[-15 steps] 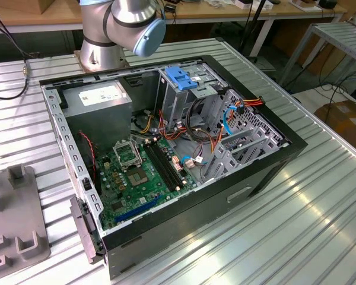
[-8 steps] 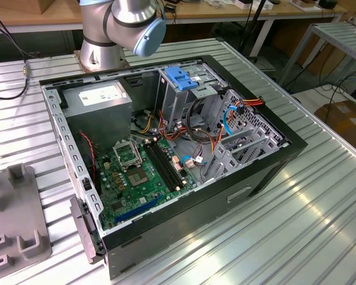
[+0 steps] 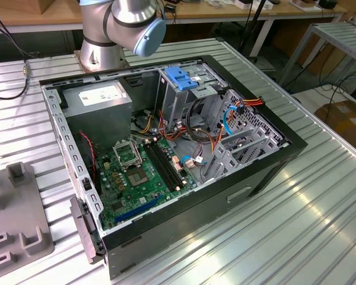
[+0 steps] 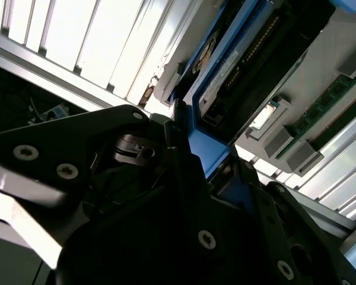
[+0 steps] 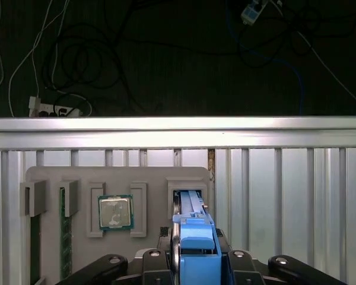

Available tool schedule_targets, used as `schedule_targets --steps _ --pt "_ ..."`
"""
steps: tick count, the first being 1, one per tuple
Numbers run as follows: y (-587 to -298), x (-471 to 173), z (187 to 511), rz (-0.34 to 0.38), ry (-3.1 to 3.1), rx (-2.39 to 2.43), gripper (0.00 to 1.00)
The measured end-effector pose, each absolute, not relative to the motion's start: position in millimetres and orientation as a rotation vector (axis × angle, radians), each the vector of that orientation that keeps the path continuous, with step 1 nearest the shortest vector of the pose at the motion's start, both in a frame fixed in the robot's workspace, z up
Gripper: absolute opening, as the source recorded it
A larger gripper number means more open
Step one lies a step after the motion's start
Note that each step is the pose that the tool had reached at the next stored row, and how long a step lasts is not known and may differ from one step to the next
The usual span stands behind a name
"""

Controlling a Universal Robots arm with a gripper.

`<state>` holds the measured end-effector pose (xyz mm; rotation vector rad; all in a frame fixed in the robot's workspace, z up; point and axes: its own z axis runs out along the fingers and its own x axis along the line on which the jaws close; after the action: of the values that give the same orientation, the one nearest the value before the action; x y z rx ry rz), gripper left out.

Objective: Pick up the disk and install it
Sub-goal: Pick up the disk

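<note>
The disk [image 5: 194, 233] stands on edge in its blue plastic bracket, over a slot of the grey holder plate [image 5: 148, 178]. My gripper [image 5: 194, 264] is shut on the disk, with a black finger on each side of the bracket. In the second wrist view the disk [image 4: 243, 65] shows its dark circuit side and a white label, and the blue bracket runs down into the gripper [image 4: 196, 172]. The open computer case [image 3: 267, 172] lies on the metal table, with a metal drive cage [image 3: 187, 95] at its far side.
The holder plate [image 3: 24, 219] sits at the exterior view's left, beside the case. It carries a processor chip [image 5: 115, 212] and memory sticks [image 5: 64, 237]. Inside the case are a grey power-supply box [image 3: 101, 98], a green motherboard [image 3: 136, 172] and loose cables. The arm's base [image 3: 107, 35] stands behind the case.
</note>
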<state>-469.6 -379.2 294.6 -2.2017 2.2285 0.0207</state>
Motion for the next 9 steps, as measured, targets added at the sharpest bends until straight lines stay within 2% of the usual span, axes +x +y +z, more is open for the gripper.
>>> schedule_targets --steps 9 --pt "-379.2 -469.6 293.6 0.021 2.229 -2.202 0.37"
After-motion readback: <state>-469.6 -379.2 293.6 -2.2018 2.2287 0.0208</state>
